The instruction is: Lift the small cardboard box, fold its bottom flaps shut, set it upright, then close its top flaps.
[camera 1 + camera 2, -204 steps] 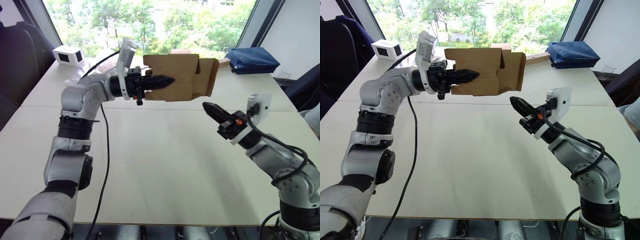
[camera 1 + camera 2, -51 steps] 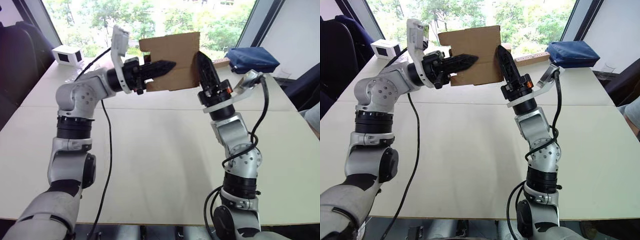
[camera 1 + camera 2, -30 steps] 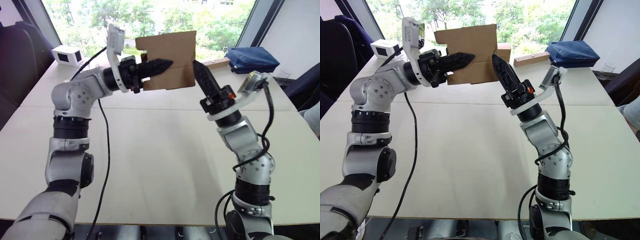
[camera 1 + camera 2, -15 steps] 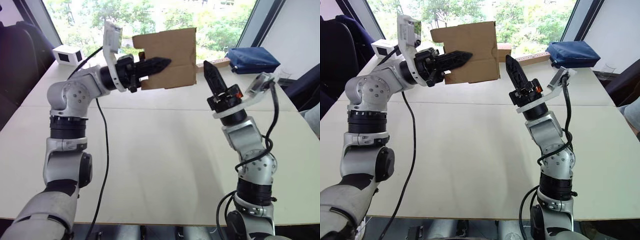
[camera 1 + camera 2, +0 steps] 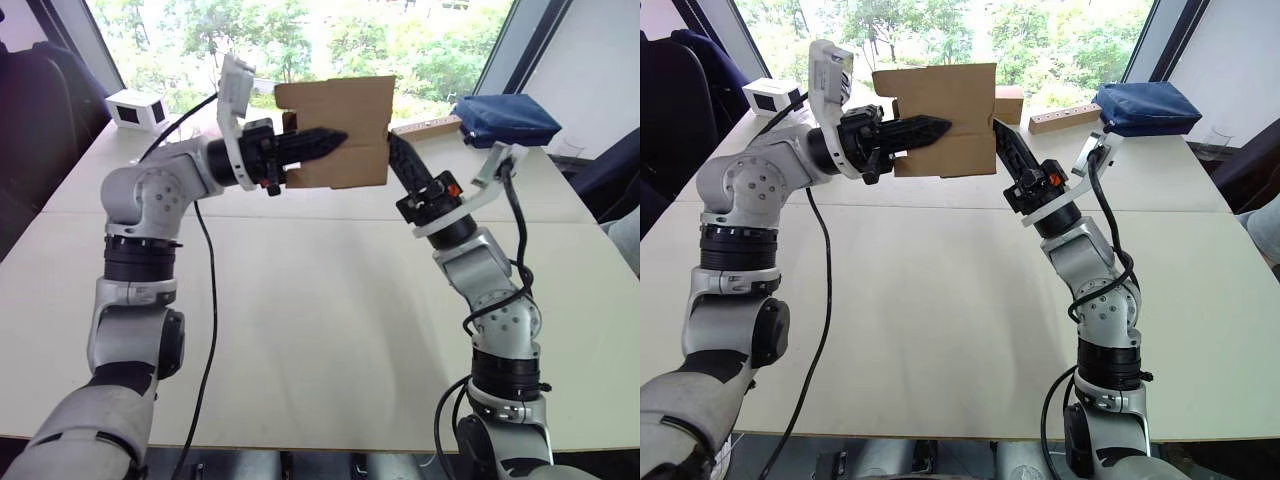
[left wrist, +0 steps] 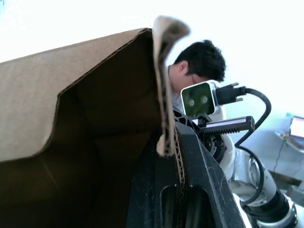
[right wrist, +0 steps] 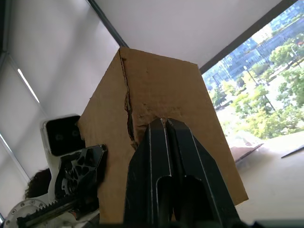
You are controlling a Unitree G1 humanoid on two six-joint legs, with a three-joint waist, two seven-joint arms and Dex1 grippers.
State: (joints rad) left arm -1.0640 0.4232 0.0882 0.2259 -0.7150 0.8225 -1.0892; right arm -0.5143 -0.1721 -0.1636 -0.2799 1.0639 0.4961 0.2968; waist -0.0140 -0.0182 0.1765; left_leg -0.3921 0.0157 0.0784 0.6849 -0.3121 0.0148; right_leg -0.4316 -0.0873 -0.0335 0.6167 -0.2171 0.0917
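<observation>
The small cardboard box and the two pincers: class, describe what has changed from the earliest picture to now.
The right pincer rose a little to press, shut, against the small cardboard box's end, whose flaps, open before, now lie folded in. The left pincer stayed clamped on the box wall, holding it aloft.
</observation>
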